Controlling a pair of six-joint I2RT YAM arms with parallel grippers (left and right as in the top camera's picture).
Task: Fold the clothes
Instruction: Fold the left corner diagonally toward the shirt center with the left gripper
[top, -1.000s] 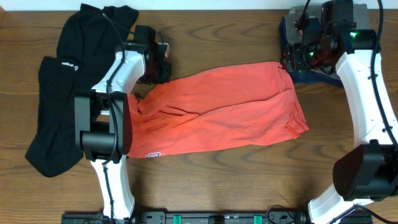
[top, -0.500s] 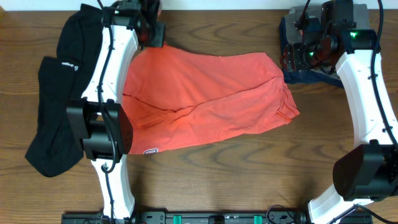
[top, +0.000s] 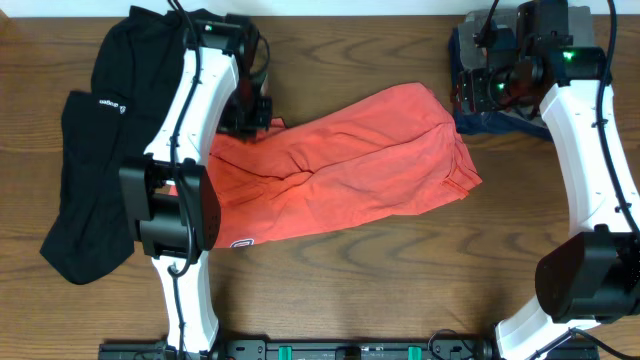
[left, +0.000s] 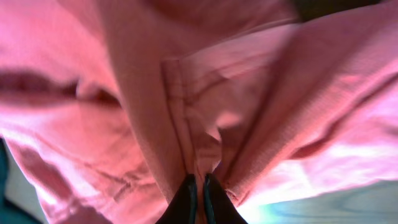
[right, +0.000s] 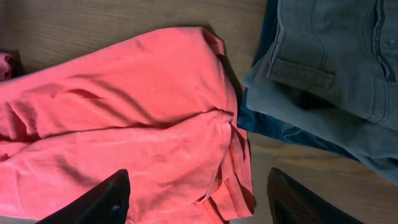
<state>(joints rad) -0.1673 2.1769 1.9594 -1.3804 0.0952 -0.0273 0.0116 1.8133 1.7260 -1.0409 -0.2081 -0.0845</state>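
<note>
**Reader:** Left wrist view first: what does the left gripper (left: 198, 200) have?

**Legend:** Its jaws are clenched on a stitched fold of the coral T-shirt (left: 186, 93). The cloth is bunched around the pinch and fills the view. From overhead, this gripper sits at the shirt's 10 o'clock corner.

**Reader:** And the other arm?

**Legend:** The right gripper (right: 196, 202) is spread wide and grasps nothing. It hovers over the shirt's 3 o'clock end, beside a stack of folded denim (right: 323, 62).

**Reader:** How does the shirt lie?

**Legend:** It lies mid-table (top: 400, 300), between the black garment (top: 90, 170) at 9 o'clock and the denim at 2 o'clock. Seen from overhead, its long axis runs from 8 o'clock to 2 o'clock. A hemmed edge shows at the 4 o'clock end. Which end carries the collar cannot be told. Diagonal creases cross the cloth.

**Reader:** Which step is this?

**Legend:** It is probably spreading, ahead of any fold. The next move calls for lowering the held cloth and letting it go.
</note>
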